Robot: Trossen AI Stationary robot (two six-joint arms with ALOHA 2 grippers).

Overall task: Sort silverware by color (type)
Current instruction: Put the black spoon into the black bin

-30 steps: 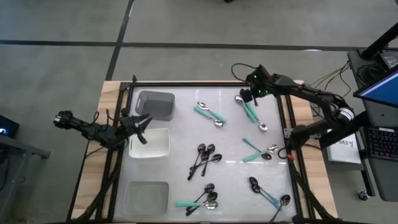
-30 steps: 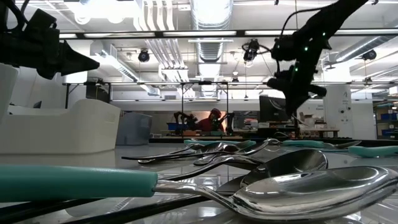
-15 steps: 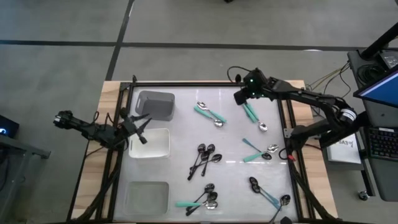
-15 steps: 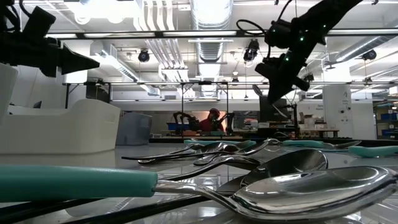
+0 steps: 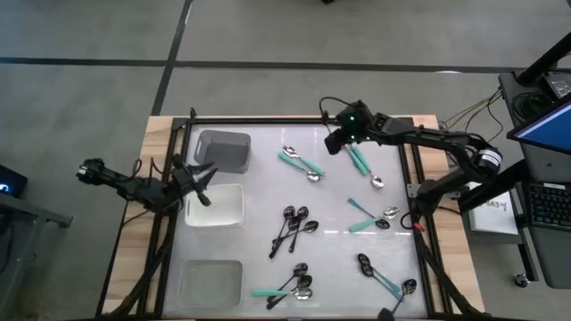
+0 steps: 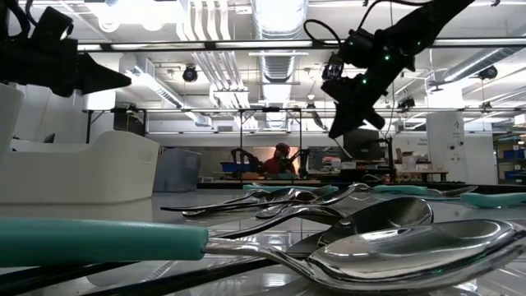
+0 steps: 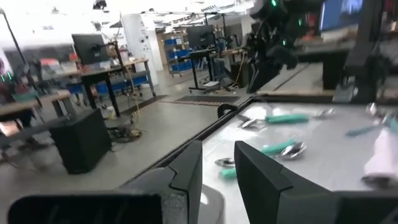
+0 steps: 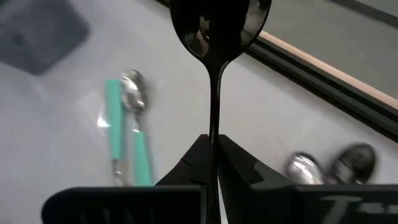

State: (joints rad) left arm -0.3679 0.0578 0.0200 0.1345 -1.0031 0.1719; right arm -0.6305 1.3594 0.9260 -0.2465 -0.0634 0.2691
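Note:
My right gripper (image 5: 336,140) hangs above the table's far middle, shut on an all-black spoon (image 8: 219,25) whose bowl sticks out ahead of the fingers. In the low view it is raised well above the tabletop (image 6: 343,115). Below it lie teal-handled spoons with silver bowls (image 8: 127,127) (image 5: 302,163) (image 5: 362,164). Black spoons lie bunched at the middle (image 5: 294,226). Mixed spoons lie nearer (image 5: 293,283) (image 5: 385,277) (image 5: 371,219). My left gripper (image 5: 204,181) waits open over the left edge of the white bin (image 5: 234,205). My right gripper pinches the black spoon's thin handle (image 8: 214,127) between its two fingers. The spoon runs along the fingers, with its bowl (image 8: 219,25) pointing away from the wrist. The spoon is lifted clear of the table, and the gripper slants downward toward the table's left.
Three bins stand along the table's left side: grey (image 5: 223,150) at the far end, white in the middle, clear (image 5: 212,281) nearest. A black frame rail (image 5: 294,120) runs round the table. Bare tabletop lies between the bins and the spoons.
My right gripper, still shut on the black spoon, has carried it toward the table's left, from above the far-right teal spoons to the far middle. The left arm has kept still.

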